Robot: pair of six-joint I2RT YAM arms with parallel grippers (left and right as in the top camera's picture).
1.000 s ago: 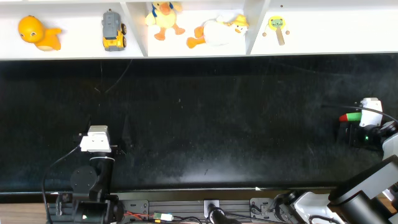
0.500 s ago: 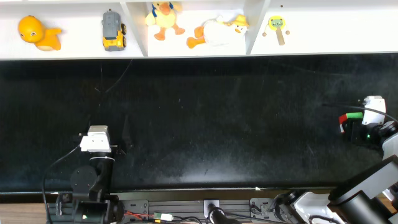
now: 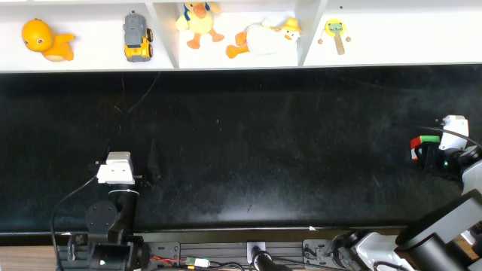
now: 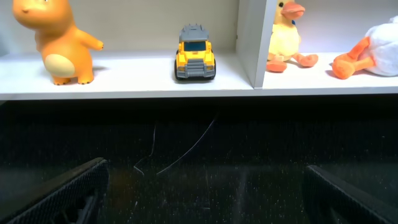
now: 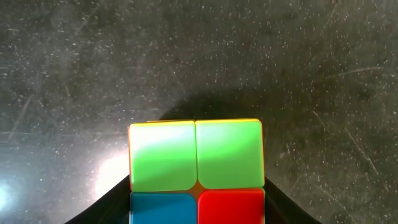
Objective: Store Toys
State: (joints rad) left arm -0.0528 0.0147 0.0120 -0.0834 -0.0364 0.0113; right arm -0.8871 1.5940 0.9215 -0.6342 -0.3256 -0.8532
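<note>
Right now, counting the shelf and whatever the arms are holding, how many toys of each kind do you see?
plush ducks: 2 (yellow plush duck, white plush duck)
orange figure: 1
toy truck: 1
rattle-like toy: 1
puzzle cube: 1, held in the right gripper
Total: 6

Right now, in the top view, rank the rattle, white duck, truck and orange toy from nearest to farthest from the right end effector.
From the right end effector, shut on the cube:
1. Rattle, rightmost compartment of the shelf.
2. White duck, middle compartment, right part.
3. Truck, left compartment, right part.
4. Orange toy, far left.
</note>
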